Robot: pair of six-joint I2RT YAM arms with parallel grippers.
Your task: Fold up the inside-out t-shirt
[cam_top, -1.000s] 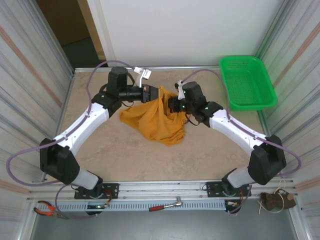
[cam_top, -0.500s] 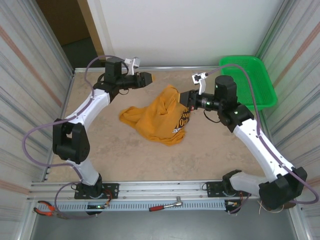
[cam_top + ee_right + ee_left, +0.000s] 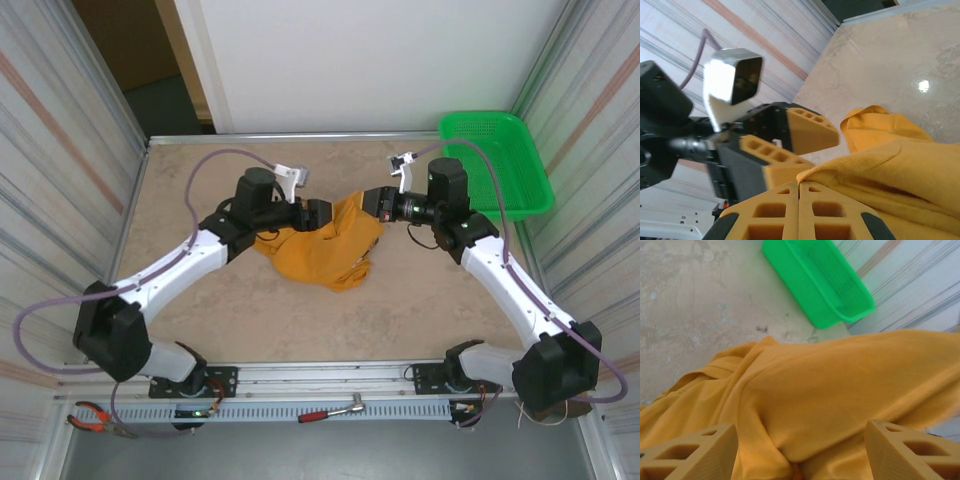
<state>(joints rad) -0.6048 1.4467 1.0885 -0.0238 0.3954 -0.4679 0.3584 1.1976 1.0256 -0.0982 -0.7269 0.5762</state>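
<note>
Our right gripper (image 3: 371, 203) clamps the shirt's (image 3: 320, 255) raised fold mid-tabletop; our left gripper (image 3: 322, 213), jaws spread, straddles cloth just beside it.

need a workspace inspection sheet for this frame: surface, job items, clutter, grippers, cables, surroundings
Surface: beige mottled table.
Job's things: orange t-shirt bunched mid-table, unfolded, one edge lifted.
Clutter: green basket at the far right corner; pliers and ratchet on the front rail.
Grippers: left gripper jaws open, cloth between them; right gripper jaws shut on the t-shirt's edge.
Cables: purple cables loop off both arms.
Surroundings: ribbed side panels, white back wall.
</note>
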